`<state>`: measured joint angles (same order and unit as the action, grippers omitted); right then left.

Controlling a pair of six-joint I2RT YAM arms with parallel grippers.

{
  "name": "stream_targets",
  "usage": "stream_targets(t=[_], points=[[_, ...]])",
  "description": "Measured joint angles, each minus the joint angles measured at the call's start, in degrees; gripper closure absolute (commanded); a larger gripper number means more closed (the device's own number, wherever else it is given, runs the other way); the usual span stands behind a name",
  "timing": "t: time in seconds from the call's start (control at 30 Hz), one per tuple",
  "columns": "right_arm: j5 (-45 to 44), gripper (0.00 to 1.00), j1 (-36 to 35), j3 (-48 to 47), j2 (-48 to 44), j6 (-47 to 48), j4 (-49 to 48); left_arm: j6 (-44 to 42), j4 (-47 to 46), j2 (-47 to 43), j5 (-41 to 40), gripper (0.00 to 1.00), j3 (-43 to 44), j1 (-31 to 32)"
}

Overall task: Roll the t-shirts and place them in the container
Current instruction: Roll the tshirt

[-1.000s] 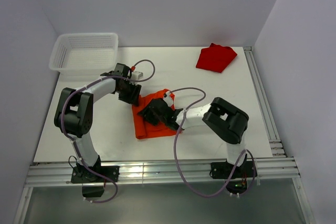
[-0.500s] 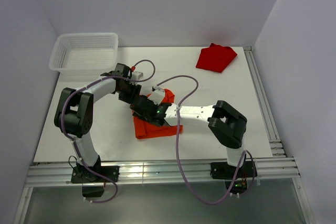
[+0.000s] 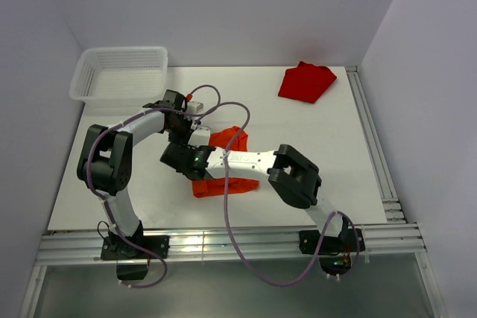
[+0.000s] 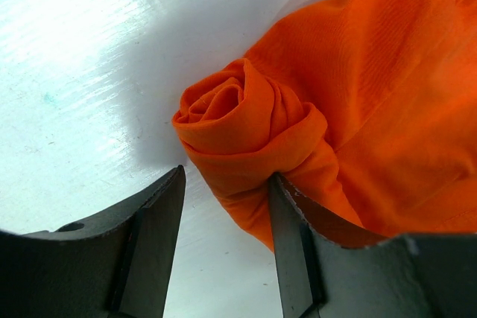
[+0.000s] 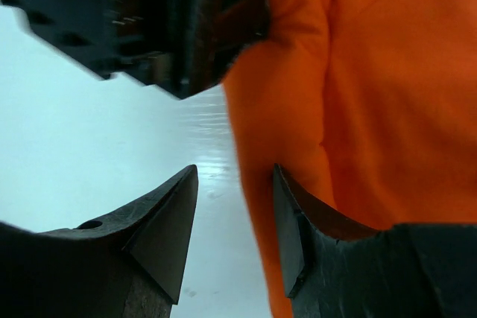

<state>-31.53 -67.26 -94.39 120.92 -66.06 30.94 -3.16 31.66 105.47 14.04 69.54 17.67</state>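
The orange t-shirt [image 3: 227,139] lies mid-table, partly under my right arm. Its left end is wound into a tight spiral roll [image 4: 238,113]. My left gripper [image 4: 227,184] stands open astride that roll's end. Its right finger [image 4: 294,243] touches the cloth, while the left finger stands apart over bare table. My right gripper [image 5: 235,173] is open at the shirt's left edge [image 5: 276,132], its right finger against the cloth. In the top view it [image 3: 173,160] sits just in front of the left gripper [image 3: 182,137]. The darker red t-shirt [image 3: 305,82] lies crumpled at the back right.
A white mesh basket [image 3: 119,72] stands at the back left corner. The left gripper's black body [image 5: 149,20] fills the top of the right wrist view, close ahead. A metal rail [image 3: 373,139] runs along the table's right edge.
My right arm has shifted a little and turned over the orange t-shirt, and its gripper is now at the shirt's left edge beside the left gripper. The left arm has not moved.
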Motion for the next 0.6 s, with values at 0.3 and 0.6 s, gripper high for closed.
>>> stream_targets(t=[0.3, 0.6], points=[[-2.43, 0.45, -1.11, -8.66, 6.03, 0.52, 9.92, -0.04, -0.02, 0.00, 0.00, 0.43, 0.00, 0.00], [-3.45, 0.43, -1.51, -8.72, 6.58, 0.07, 14.75, -0.20, 0.02, 0.00, 0.04, 0.40, 0.26, 0.00]])
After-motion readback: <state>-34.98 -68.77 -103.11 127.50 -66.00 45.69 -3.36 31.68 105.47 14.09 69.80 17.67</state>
